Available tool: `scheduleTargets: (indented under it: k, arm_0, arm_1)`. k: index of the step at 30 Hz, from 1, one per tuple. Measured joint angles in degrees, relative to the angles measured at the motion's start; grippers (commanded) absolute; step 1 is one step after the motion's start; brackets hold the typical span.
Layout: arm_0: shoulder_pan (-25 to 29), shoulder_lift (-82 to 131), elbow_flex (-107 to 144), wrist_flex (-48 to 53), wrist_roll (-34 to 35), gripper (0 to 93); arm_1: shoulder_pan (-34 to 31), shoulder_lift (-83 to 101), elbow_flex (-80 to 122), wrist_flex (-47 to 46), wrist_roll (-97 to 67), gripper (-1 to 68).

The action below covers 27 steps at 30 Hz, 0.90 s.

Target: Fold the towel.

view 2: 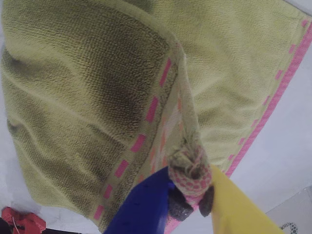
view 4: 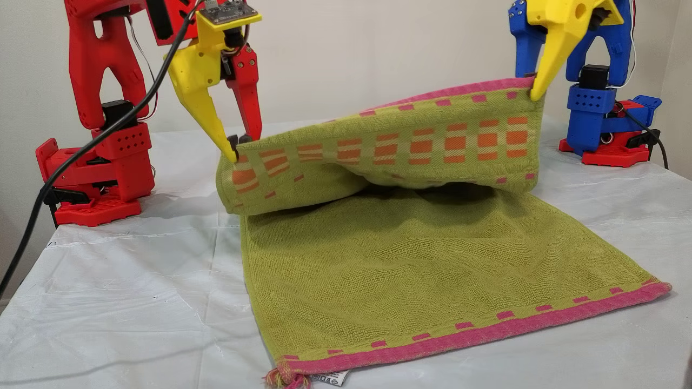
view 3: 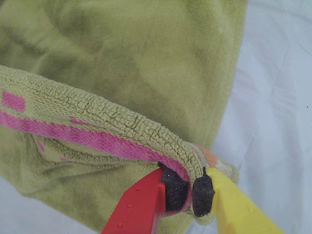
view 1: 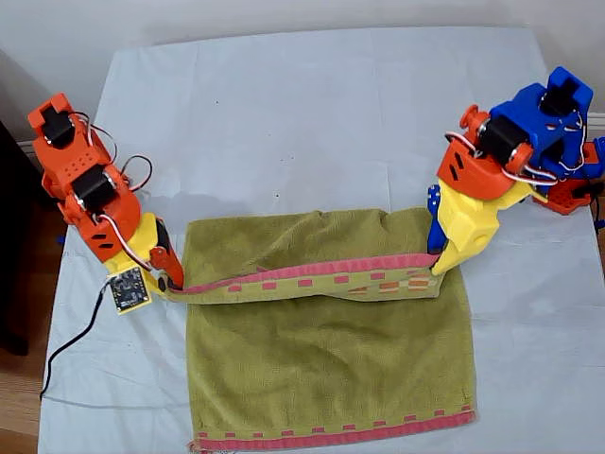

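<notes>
One towel [view 1: 326, 378], olive-green terry with a pink band along each end and an orange-and-pink checked stripe, lies on the white sheet [view 1: 284, 123], its far end raised and carried over the flat near half. My first gripper [view 2: 191, 195], blue and yellow, is clamped on the raised corner at the exterior view's right; my second gripper [view 3: 184, 191], red and yellow, is clamped on the raised corner at that view's left. The lifted edge sags between them. A small white tag [view 4: 328, 377] shows at a near corner. Two arms; no containers in view
</notes>
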State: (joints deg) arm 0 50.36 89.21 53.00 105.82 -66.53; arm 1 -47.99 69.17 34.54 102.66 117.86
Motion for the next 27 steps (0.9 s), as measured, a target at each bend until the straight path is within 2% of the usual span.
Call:
scheduleTargets:
  k: [11,27]
  arm_0:
    - [2.29,-13.1,-14.85,-0.09,-0.44,0.1]
    - [5.8,-29.36,-30.85,8.44,-1.32,0.1]
  arm_1:
    - [-5.98,-9.14,-10.37,0.0,6.15,0.1]
    - [-8.44,-31.9,-35.77,0.62,7.12,0.1]
